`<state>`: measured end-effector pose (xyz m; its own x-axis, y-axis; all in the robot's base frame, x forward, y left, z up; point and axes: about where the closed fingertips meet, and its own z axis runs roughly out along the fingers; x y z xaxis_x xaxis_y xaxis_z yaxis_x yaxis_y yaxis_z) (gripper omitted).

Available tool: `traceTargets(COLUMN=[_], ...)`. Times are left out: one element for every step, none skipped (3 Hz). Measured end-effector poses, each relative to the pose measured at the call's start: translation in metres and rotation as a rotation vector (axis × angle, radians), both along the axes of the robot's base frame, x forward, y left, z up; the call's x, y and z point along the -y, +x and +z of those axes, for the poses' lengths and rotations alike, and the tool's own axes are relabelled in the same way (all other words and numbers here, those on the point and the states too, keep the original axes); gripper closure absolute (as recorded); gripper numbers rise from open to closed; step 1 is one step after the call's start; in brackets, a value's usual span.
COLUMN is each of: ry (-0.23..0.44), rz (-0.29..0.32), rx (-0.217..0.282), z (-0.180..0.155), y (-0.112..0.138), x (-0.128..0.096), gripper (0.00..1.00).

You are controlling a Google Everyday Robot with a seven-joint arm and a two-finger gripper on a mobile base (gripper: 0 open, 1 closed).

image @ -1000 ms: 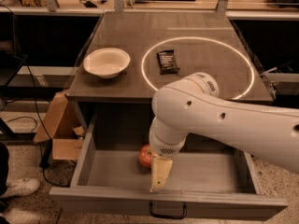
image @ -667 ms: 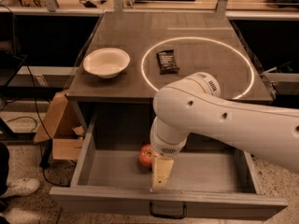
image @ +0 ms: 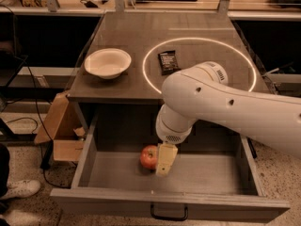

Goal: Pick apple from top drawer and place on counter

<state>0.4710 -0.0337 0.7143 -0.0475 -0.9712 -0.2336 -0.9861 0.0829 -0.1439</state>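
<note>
One apple (image: 149, 156) sits in the open drawer (image: 117, 205) below the counter's (image: 141, 32) near edge, so the gripper (image: 166, 160) reaches down just beside it. Whether it is spread or pinching, I cannot tell.

a robot lab: cluttered workbench (image: 178, 4), cardboard box (image: 57, 124), end effector (image: 164, 170) inside the top drawer (image: 169, 205).

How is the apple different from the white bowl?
The apple is red and ball-shaped; the white bowl is pale, wide and hollow. The apple is smaller than the white bowl. The apple lies inside the open top drawer, with the gripper right beside it; the white bowl sits up on the counter, away from the gripper. Both are round.
</note>
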Motion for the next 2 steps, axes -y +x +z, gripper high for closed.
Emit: traceTargets(ry=[0.037,0.041], rz=[0.046,0.044], rx=[-0.022,-0.024], z=[-0.0175,-0.0197], y=[-0.0035,-0.0040], x=[-0.0155,-0.0161], gripper=[0.00,0.00])
